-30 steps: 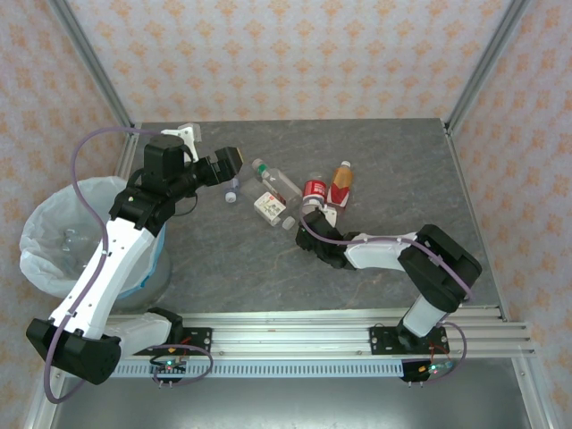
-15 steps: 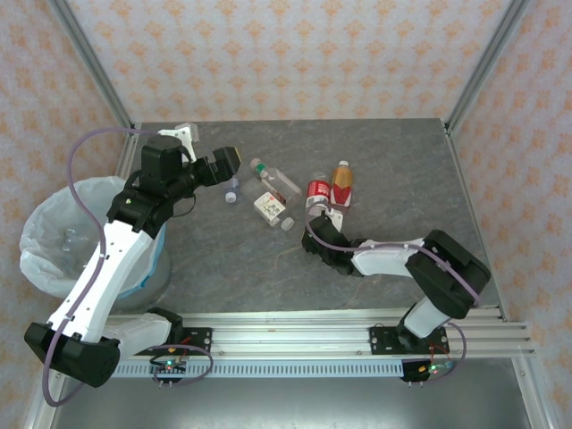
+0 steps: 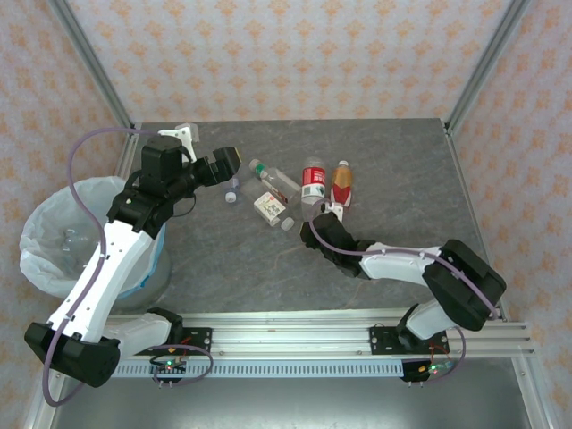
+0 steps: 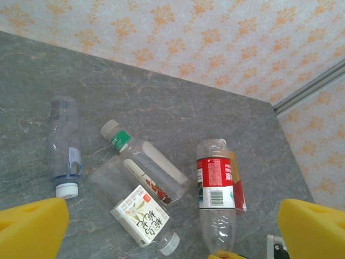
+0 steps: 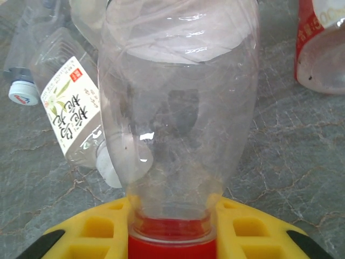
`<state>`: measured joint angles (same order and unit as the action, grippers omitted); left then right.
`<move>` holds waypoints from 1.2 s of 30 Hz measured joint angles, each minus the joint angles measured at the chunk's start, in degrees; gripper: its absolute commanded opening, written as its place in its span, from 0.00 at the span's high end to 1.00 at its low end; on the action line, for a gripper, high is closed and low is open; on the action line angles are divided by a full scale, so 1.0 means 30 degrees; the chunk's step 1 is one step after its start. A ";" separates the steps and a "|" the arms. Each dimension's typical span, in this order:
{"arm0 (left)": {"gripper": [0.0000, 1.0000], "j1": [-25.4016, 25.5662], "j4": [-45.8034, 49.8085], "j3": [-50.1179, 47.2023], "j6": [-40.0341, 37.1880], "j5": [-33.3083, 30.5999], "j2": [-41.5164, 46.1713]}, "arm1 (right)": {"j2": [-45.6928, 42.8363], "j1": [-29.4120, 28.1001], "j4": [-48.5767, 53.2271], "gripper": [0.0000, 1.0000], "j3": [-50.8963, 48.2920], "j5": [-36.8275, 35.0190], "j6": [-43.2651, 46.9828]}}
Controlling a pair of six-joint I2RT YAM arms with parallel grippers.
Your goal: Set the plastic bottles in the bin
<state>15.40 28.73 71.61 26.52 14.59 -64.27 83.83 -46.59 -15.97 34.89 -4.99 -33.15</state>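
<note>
My right gripper [image 3: 315,213] [image 5: 172,237] is shut on the neck of a clear bottle with a red label [image 3: 312,179] [image 5: 178,108], just above its red cap [image 5: 172,245]. This bottle points away from the arm, beside the orange bottle [image 3: 341,183]. My left gripper [image 3: 228,161] [image 4: 172,232] hangs open above the table, left of the pile. Under it lie a green-capped bottle [image 4: 145,164], a white-labelled bottle [image 4: 141,216] and a blue-labelled clear bottle [image 4: 64,143]. The grey bin [image 3: 36,223] with its white bag stands at the far left.
The loose bottles cluster mid-table: the green-capped one [image 3: 275,179], the white-labelled one [image 3: 270,207] and a small white-capped one [image 3: 234,189]. Metal frame posts rise at the back corners. Bare grey tabletop [image 3: 232,259] lies in front of the pile.
My right gripper has risen a little and lifted the red-labelled bottle up, so it now points away from the arm. The left arm has hardly moved.
</note>
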 measured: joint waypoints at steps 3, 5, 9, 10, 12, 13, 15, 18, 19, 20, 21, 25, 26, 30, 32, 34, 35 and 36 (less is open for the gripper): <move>0.00 0.0000 -0.0058 -0.0146 0.0007 0.0000 0.0000 | -0.0444 0.0000 -0.0153 1.00 -0.0080 0.0015 0.0503; 0.00 0.0000 -0.0066 -0.0160 0.0022 0.0000 -0.0007 | -0.0699 0.0000 -0.0423 1.00 -0.0197 0.0029 0.0823; 0.00 0.0000 -0.0066 -0.0160 0.0146 0.0000 -0.0182 | -0.1137 0.0000 -0.1027 1.00 -0.0539 0.0189 0.1384; 0.00 0.0000 -0.0066 -0.0160 0.0168 0.0000 -0.0306 | -0.1231 0.0000 -0.1122 1.00 -0.0590 0.0321 0.1523; 0.00 0.0000 -0.0073 -0.0160 0.0219 0.0007 -0.0568 | -0.1406 0.0000 -0.1333 1.00 -0.0648 0.0583 0.1741; 0.00 0.0000 -0.0073 -0.0160 0.0226 0.0051 -0.0729 | -0.1508 0.0000 -0.1472 1.00 -0.0670 0.0692 0.1807; 0.00 0.0000 -0.0073 -0.0153 0.0233 0.0146 -0.1005 | -0.1690 0.0000 -0.1843 1.00 -0.0750 0.0852 0.1960; 0.00 0.0007 -0.0073 -0.0146 0.0313 0.0408 -0.1413 | -0.1938 0.0000 -0.2543 1.00 -0.0940 0.1195 0.2266; 0.00 0.0058 -0.0073 -0.0146 0.0364 0.0437 -0.1552 | -0.1974 0.0000 -0.2739 1.00 -0.0962 0.1399 0.2412; 0.00 0.0138 -0.0087 -0.0146 0.0386 0.0488 -0.1690 | -0.1982 0.0000 -0.3016 1.00 -0.0969 0.1698 0.2572; 0.00 0.0248 -0.0102 -0.0146 0.0444 0.0503 -0.1792 | -0.1982 0.0000 -0.3279 1.00 -0.0969 0.1967 0.2674; 0.00 0.0801 -0.0284 -0.0117 0.0525 0.0976 -0.2339 | -0.1989 0.0000 -0.4233 1.00 -0.0962 0.3133 0.3009; 0.00 0.0911 -0.0357 -0.0102 0.0510 0.1202 -0.2550 | -0.1989 0.0000 -0.4401 1.00 -0.0954 0.3424 0.3082; 0.00 0.1239 -0.1013 -0.0087 0.0605 0.2025 -0.3373 | -0.1931 0.0000 -0.4765 1.00 -0.0707 0.4685 0.3177; 0.00 0.1253 -0.1872 -0.0219 0.0809 0.2623 -0.3687 | -0.1858 0.0000 -0.5085 1.00 -0.0459 0.5304 0.3257; 0.00 0.1246 -0.2725 -0.0415 0.1158 0.3249 -0.3876 | -0.1785 0.0000 -0.5428 1.00 -0.0189 0.5829 0.3293; 0.00 0.1246 -0.3191 -0.0510 0.1319 0.3614 -0.3985 | -0.1749 0.0000 -0.5566 1.00 -0.0007 0.6127 0.3300; 0.00 0.1246 -0.3555 -0.0568 0.1472 0.3920 -0.4095 | -0.1712 0.0000 -0.5646 1.00 0.0153 0.6346 0.3308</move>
<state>19.14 18.06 69.91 30.94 26.35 -76.55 78.70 -46.59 -32.91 35.35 14.04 -23.22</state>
